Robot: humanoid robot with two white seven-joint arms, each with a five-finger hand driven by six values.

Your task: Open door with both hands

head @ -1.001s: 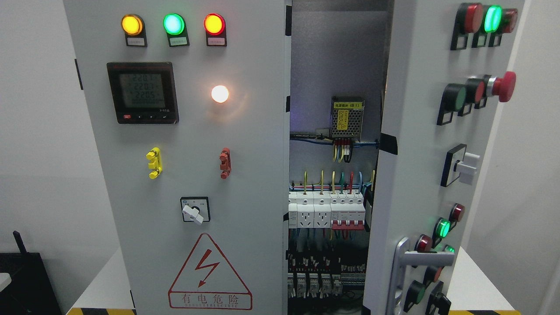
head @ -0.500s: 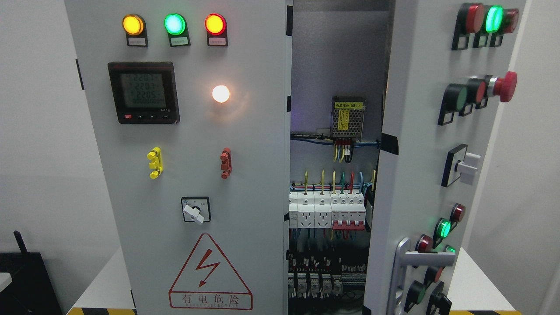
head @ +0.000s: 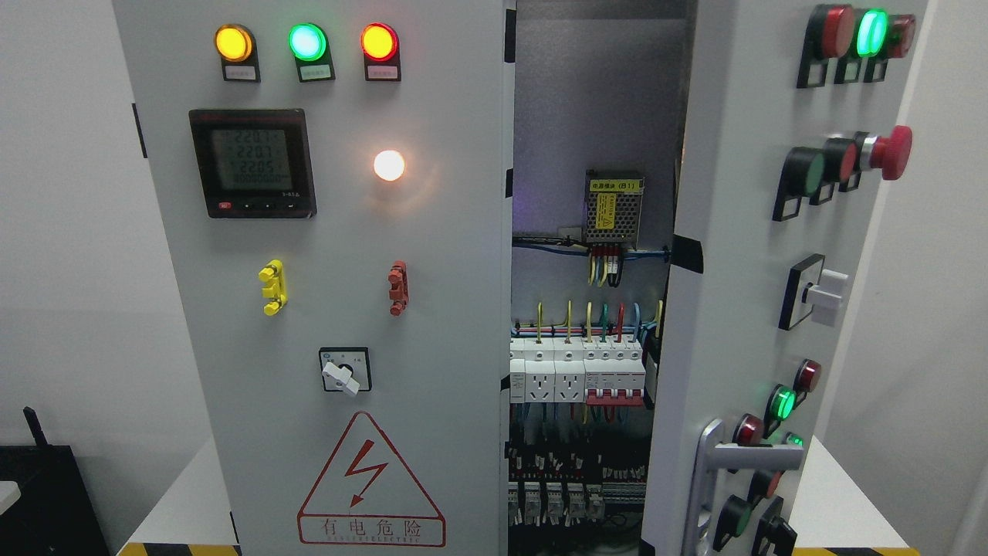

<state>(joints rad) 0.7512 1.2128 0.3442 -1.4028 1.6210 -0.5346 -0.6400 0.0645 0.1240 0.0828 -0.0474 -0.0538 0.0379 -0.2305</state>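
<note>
From the head view, neither robot hand showed anywhere, so whether their fingers were spread or curled could not be told. The cabinet (head: 324,309) filled the picture, and its right door (head: 741,293) stood swung partway out toward the camera at the right, leaving a gap onto the wiring inside. Through that gap sat a small power supply (head: 613,207) up high, a row of breakers (head: 575,374) below it, and darker terminal blocks lower still.

The left panel (head: 332,232) was shut flat, carrying four lit lamps, a meter (head: 252,163) and a warning triangle (head: 370,483).

On handling, the door looked like stiff painted sheet metal, loaded with buttons and a red mushroom stop (head: 888,152), so probably fairly heavy and swinging on a fixed arc about its hinges. The surface looked smooth and slippery. The best hold appeared to be the grey handle (head: 714,471) low on the door's near edge; the free edge above it would serve a second hand. Pushing on the buttons would be a risk.
</note>
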